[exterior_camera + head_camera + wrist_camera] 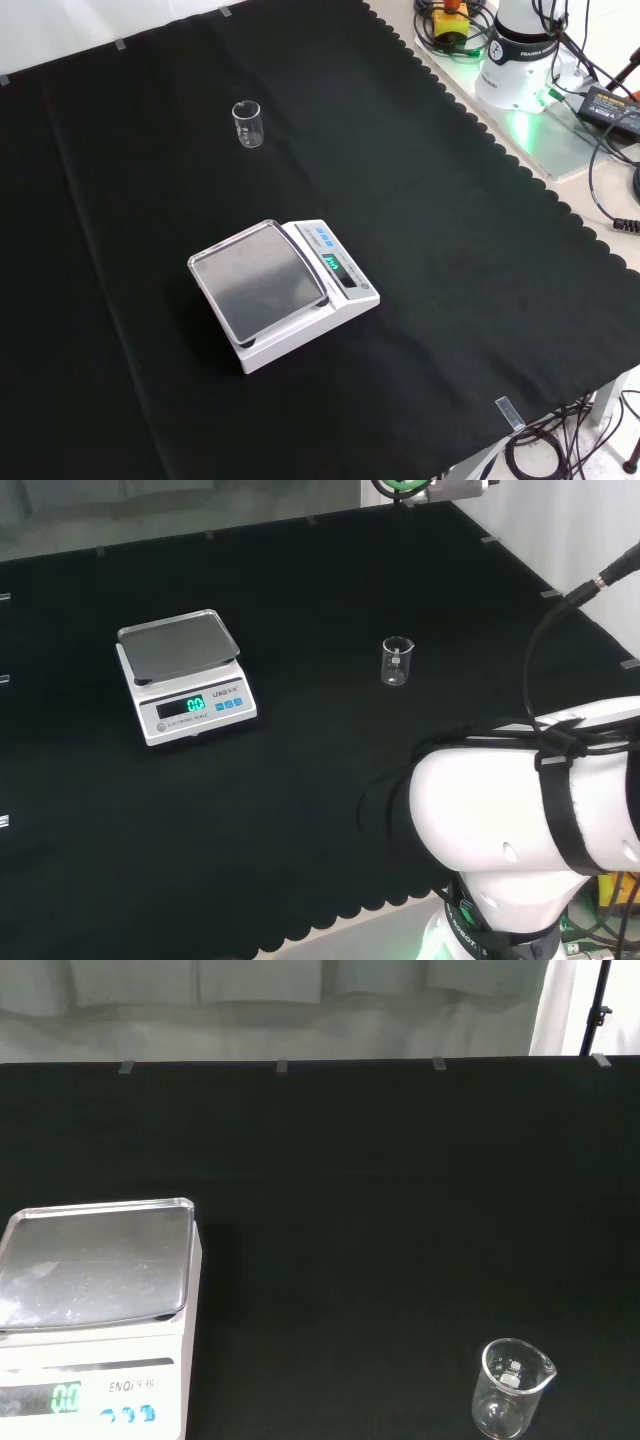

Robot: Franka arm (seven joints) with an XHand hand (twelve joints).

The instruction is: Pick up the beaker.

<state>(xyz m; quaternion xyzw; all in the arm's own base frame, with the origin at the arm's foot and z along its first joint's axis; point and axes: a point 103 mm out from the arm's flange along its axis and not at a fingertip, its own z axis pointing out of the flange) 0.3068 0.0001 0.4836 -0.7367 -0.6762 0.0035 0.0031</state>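
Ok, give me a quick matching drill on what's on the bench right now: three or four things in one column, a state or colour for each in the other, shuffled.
Things:
1. beaker
2. scale
3. scale's pan
4. cloth

States:
A. black, covers the bench
B. bare metal, nothing on it
C. clear glass, upright on the cloth, apart from the scale
D. white, display lit green

Pairs: 1-C, 2-D, 3-B, 4-A

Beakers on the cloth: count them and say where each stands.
1. The beaker stands upright on the bare cloth, apart from the scale and to its right in the head view. More clear ware could go unseen.
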